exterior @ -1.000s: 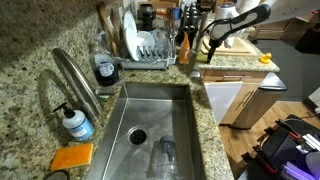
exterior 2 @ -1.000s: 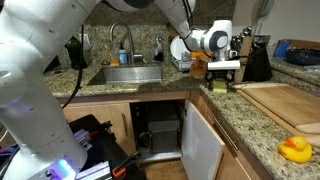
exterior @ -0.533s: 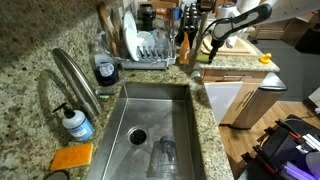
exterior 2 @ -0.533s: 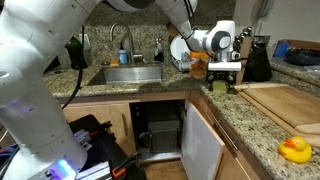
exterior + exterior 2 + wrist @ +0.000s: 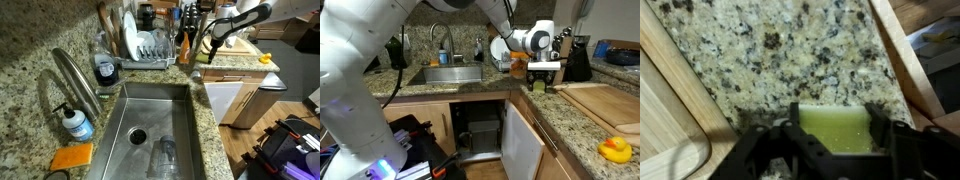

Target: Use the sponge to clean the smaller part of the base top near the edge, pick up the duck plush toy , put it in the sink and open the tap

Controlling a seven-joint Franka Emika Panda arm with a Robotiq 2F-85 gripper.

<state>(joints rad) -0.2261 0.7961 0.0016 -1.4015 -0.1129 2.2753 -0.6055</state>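
One gripper point(image 5: 837, 118) straddling green sponge point(image 5: 836, 134) (grip unclear), on base top point(image 5: 790, 50)

Pale wooden base cabinets with flat doors point(image 5: 430, 125) run under the counter. The cupboard below the basin stands open point(image 5: 480, 130), dark inside, and a white panel door point(image 5: 523, 145) hangs swung out beside it; the same white panel point(image 5: 222, 100) shows in both exterior views, next to a light wooden cabinet side point(image 5: 252, 100). The floor is light brown and smooth point(image 5: 290, 75). A speckled stone backsplash point(image 5: 470, 45) lines the wall. The light is even and indoor.
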